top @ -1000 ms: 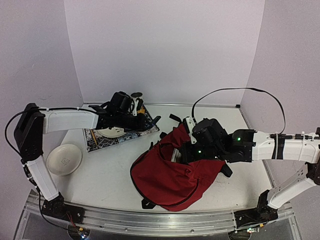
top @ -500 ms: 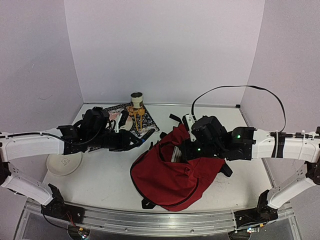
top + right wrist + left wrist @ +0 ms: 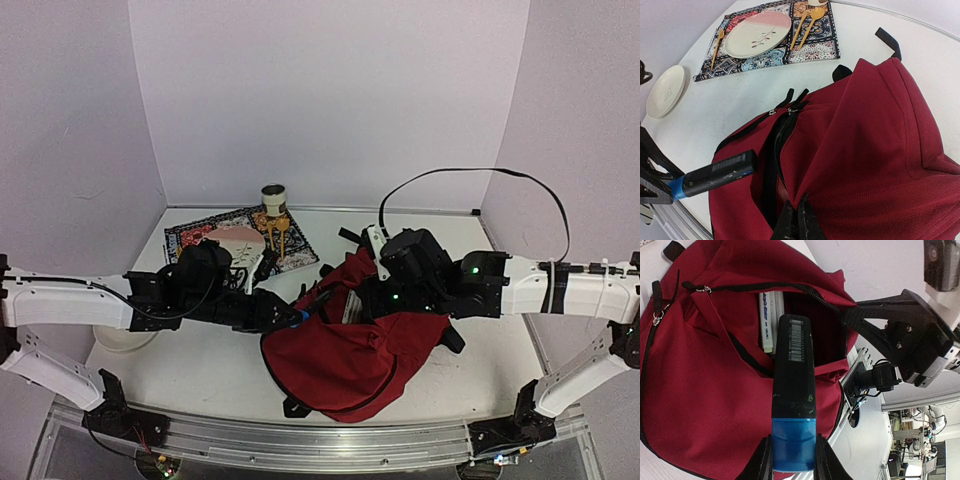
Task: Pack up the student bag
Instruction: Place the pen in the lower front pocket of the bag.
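From above, the student bag lies on the table's near half, right of centre, its mouth facing the left-hand side. My left arm reaches across the table toward it. My left gripper is clamped on a marker just at the bag's open edge. My right gripper sits on the bag's upper rim, with its fingertips hidden in the fabric. Behind them lies a patterned placemat carrying a pink-and-white plate and gold cutlery, with a cup at its far edge. A small white dish peeks out from under my left arm.

In my left wrist view, my fingers squeeze the blue end of the marker, whose black barcoded body points at the bag's open main pocket. A white pen-like item already lies inside, against the lining. My right gripper pinches the far rim of the opening.

In my right wrist view, my fingers are pressed together on the bag's fabric beside the zipper, with the red top panel spreading to the right. The marker hangs at the lower left beside the opening. The placemat, plate and dish lie well apart, beyond the bag.
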`<state>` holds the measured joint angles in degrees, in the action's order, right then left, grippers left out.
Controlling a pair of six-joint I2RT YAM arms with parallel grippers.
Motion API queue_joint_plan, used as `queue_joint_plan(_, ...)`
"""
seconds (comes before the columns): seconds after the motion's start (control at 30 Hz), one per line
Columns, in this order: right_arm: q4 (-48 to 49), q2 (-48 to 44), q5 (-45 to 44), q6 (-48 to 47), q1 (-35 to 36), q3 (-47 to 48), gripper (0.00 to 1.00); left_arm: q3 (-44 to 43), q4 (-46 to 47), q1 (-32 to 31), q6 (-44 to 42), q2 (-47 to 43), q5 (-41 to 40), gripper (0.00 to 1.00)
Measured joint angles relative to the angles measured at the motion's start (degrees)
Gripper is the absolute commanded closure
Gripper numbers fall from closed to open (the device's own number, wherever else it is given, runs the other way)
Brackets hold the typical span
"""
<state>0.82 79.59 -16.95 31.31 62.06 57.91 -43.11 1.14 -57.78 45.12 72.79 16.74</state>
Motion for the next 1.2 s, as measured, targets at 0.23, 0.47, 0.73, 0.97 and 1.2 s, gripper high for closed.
queue_joint_plan(0.23, 0.09, 0.00, 0.68, -0.43, 0.00, 0.00, 1.00, -0.84, 0.45, -0.65, 0.32, 4.10, 0.03, 1.00)
queue_joint_plan(0.47, 0.90, 0.02, 2.52, -0.66, -0.02, -0.03, 1.00, -4.89, 3.31, -0.68, 0.99, 8.51, -1.69, 1.00)
queue_joint_plan(0.73, 2.46, 0.02, 4.11, -0.62, -0.06, -0.68, 1.00, -12.87, 4.46, -1.25, 0.96, 18.05, -5.55, 1.00)
queue_joint_plan(0.97, 5.05, 0.00, 6.16, -0.47, 0.02, -1.43, 1.00, -19.72, 4.73, -1.86, -0.02, 25.15, -12.48, 1.00)
queue_joint_plan(1.2, 5.29, -0.15, 6.05, -0.45, 0.02, -1.79, 1.00, -24.62, 4.84, -4.81, -0.15, 31.61, -18.51, 0.72)
